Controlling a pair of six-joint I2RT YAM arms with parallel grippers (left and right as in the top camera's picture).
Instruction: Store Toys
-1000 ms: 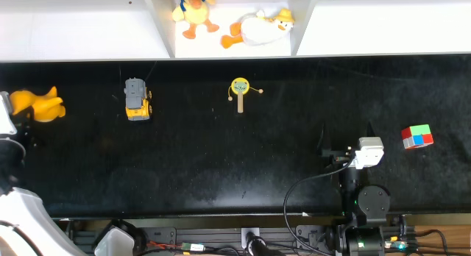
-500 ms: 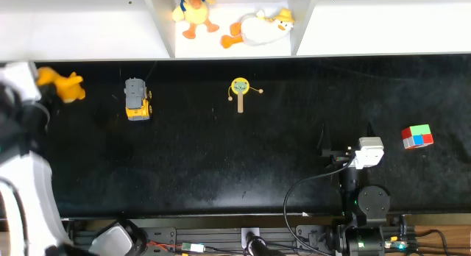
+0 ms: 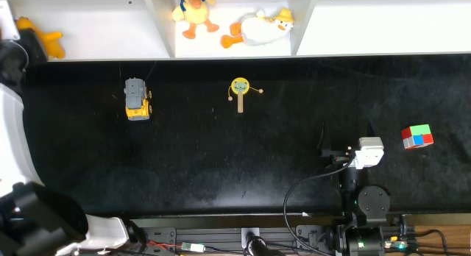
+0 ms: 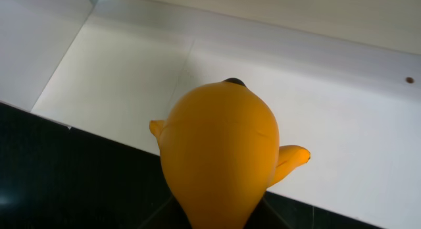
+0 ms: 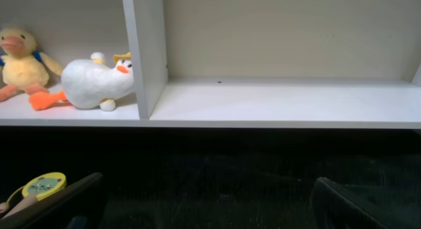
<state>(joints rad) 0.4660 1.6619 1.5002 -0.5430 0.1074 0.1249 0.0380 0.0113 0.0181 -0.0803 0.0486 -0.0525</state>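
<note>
The left arm stands at the desk's far left and stretches straight away from its base to the white shelf point(image 3: 383, 28) along the back. Its pincer point(image 3: 33, 44) is clenched on a round orange toy point(image 4: 220, 153), which juts out ahead of the fingers. The toy hangs at the front edge of the shelf's left compartment, partly over the white floor and partly over the black desk point(image 3: 221, 160). Whether it touches the shelf floor cannot be told. The right arm is folded low and close to its base at the lower right. Its pincer point(image 5: 209, 183) points toward the shelf with its two dark fingers spread wide, released and holding nothing. Ahead of this pincer and off toward the left arm's side, the middle compartment holds a yellow plush duck point(image 3: 194, 12). A white plush goose point(image 3: 257, 28) lies on its side just beside the duck. On the desk between the two pincers lie a small rattle point(image 3: 240, 90) and a yellow toy truck point(image 3: 137, 99), well apart from each other. The truck is the nearer of the two to the left pincer. The rattle's yellow disc carries a small teal picture, too small to make out. A multicoloured cube point(image 3: 417, 136) rests on the desk near the right pincer, on its outer side.
</note>
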